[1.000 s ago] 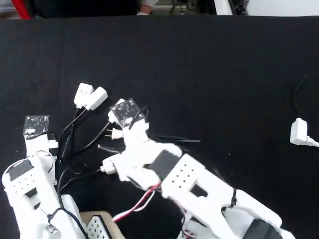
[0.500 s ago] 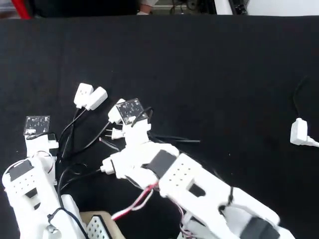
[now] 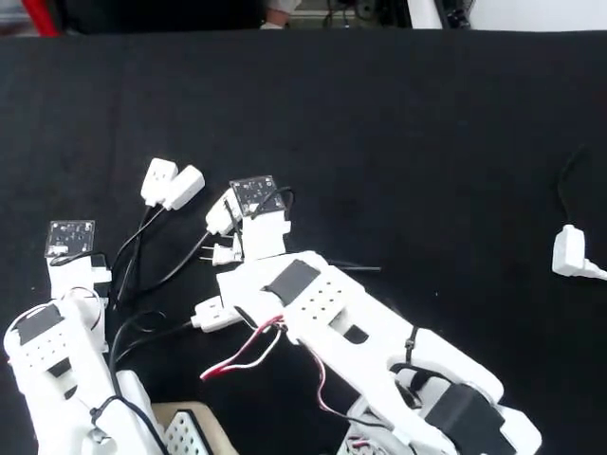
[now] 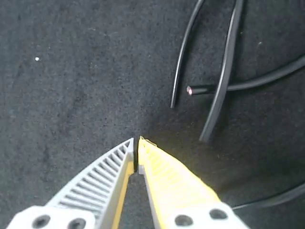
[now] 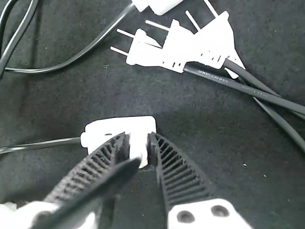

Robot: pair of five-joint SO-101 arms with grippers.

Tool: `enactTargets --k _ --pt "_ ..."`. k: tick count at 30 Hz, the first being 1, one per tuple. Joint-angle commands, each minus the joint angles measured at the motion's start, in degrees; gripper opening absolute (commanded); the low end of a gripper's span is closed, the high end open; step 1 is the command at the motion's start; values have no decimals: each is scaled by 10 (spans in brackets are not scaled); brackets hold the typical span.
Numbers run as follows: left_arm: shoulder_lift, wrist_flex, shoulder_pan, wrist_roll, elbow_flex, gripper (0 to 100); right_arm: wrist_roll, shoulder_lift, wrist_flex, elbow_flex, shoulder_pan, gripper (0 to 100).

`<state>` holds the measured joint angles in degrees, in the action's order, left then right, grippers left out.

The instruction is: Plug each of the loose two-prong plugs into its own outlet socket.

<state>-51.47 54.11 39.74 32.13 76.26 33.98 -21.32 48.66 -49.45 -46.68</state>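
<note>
1. The right gripper (image 5: 138, 139) is pinched shut on a white plug, above a white outlet socket (image 5: 119, 130). The socket lies flat on the black worktop (image 3: 398, 142), and its cable runs off to one side.
2. In the high view that socket (image 3: 214, 314) pokes out from under the right arm (image 3: 322, 308), near the front-left of the worktop.
3. The loose two-prong plugs sit just beyond that socket. One plug (image 5: 143, 53) has bare prongs pointing away from its cable. The second plug (image 5: 208, 32) is pressed up against it, and their cables run side by side.
4. From above, the nearer plug (image 3: 224, 254) is right beside the arm's wrist, and a white socket (image 3: 220, 213) is just behind it.
5. Two more white sockets (image 3: 173, 184) lie touching each other, further left and back.
6. Another white piece on a cable (image 3: 567, 251) sits well apart, at the far right edge.
7. The left gripper (image 4: 137, 143) is fully closed, tips touching and holding nothing. It's low over bare cloth, with black cables (image 4: 224, 71) nearby, one of them ending in a cut tip (image 4: 189, 89).
</note>
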Motion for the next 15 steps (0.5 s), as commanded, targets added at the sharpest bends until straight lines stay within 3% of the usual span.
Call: enactTargets --k 1,7,15 --pt "-10 -7 1 3 0 30 5 4 5 15 3 12" --pt "-10 -7 1 3 1 30 4 4 4 -3 -60 12" --pt "-10 -7 2 3 1 30 -11 29 2 -4 -66 12"
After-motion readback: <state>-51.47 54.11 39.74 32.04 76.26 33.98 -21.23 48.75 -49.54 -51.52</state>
